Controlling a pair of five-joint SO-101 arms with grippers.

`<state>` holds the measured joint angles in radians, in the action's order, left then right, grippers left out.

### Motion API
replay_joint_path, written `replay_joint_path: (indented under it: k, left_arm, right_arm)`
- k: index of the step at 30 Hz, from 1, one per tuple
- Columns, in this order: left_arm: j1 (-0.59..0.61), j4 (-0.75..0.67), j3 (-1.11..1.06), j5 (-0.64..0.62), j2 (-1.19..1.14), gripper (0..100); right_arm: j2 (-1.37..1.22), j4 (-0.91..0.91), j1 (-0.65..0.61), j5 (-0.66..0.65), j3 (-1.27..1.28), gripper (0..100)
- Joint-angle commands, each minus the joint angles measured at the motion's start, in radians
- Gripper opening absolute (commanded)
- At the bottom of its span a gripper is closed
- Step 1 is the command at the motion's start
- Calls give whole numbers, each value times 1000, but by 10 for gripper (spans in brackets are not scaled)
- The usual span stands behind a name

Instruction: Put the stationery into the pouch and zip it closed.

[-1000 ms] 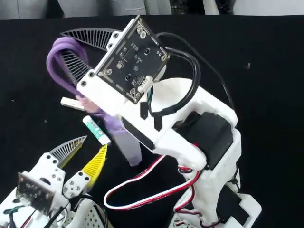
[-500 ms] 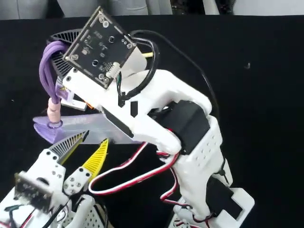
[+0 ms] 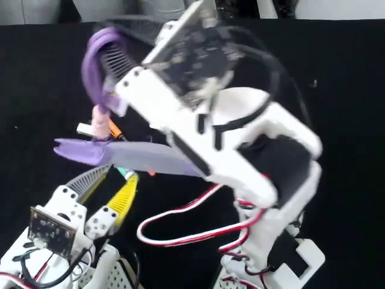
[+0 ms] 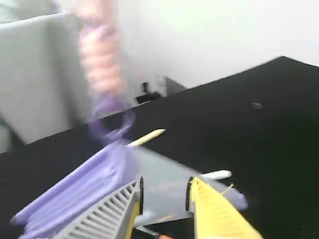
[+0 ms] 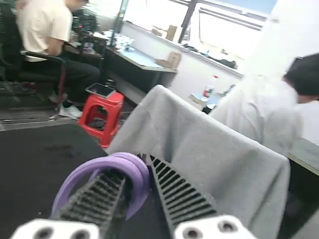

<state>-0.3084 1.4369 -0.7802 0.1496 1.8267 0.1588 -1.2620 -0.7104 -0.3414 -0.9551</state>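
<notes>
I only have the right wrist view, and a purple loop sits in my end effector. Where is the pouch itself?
Observer: In the high view the pouch lies stretched out roughly level below the purple loop, which the right end effector holds.
Operator: Is the left end effector gripping it?
Observer: No. The left end effector is open, with its tips at the pouch's near edge.
Operator: Any stationery outside the pouch?
Observer: A white piece lies on the table just past the pouch's far edge.
</notes>
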Motion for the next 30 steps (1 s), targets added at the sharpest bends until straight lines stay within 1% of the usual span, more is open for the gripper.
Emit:
replay_joint_path:
  k: [1,3,5,8,11,15,18,22,28,30]
  left_arm:
    - [183,-21,-13,0,-2,170]
    - [272,-35,-45,21,-2,171]
    - [331,-69,-101,80,-2,171]
    - [386,-160,-206,129,-2,169]
    - [426,-215,-266,126,-2,168]
    - [437,-224,-266,126,0,167]
    - [429,-219,-234,124,0,167]
    - [433,-218,-203,124,0,166]
    - [432,-187,-220,124,0,166]
    - [429,-189,-222,124,-2,166]
  right_arm:
    - [5,-103,83,0,-162,11]
    - [5,-144,107,0,-222,11]
    - [5,-166,126,0,-266,11]
    - [5,-166,155,-5,-291,11]
    - [-5,-130,183,-8,-285,11]
    - [-27,-15,229,-52,-228,11]
    - [-48,57,227,-89,-173,11]
    - [-74,132,222,-91,-122,11]
    - [-99,149,218,-89,-119,11]
    - [-104,129,204,-86,-111,11]
